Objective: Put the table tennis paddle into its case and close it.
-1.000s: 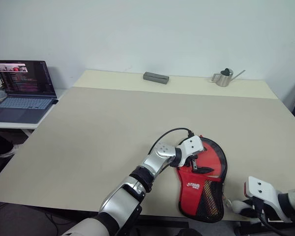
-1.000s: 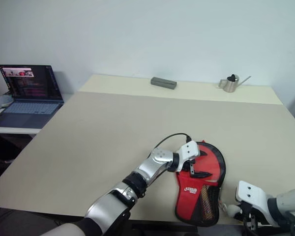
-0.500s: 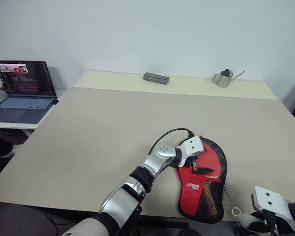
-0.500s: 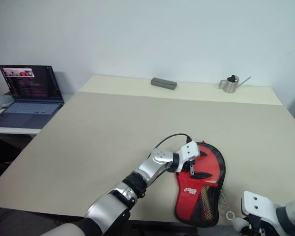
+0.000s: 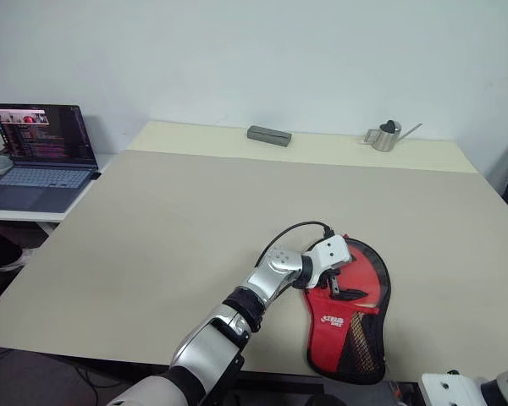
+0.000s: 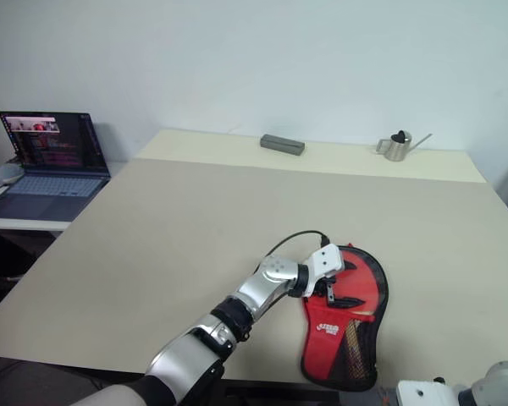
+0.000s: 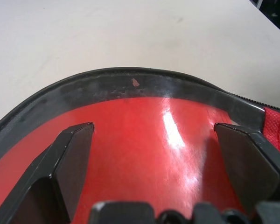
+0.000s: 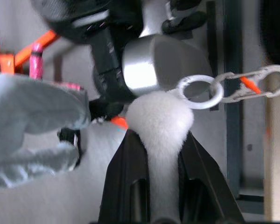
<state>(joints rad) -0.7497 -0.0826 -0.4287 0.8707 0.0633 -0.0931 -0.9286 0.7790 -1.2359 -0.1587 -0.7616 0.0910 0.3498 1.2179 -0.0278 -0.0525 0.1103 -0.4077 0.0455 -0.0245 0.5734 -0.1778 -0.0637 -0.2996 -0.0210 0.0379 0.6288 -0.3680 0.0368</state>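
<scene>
In the left eye view, your right arm has pulled back toward you and slid off the near edge of the table, and the little white ball that lay by the case's narrow end a moment ago has gone with it. Its case has not moved: it lies flat near the front edge, round end away from you. That pull looks like the zip being dragged along, so the closing step seems to be under way. The left end effector has stayed put over the round end, likely to keep the case from sliding. The right eye view tells the same story from a little to the side. The left wrist view adds that the left end effector's fingers are spread wide, gripping nothing, over a shiny red face with a black rim. You cannot tell whether that is the table tennis paddle or the case's red panel, but the paddle is probably tucked inside. The right wrist view shows the right end effector squeezed tight on the white ball charm, with a ring and clip hanging from it
</scene>
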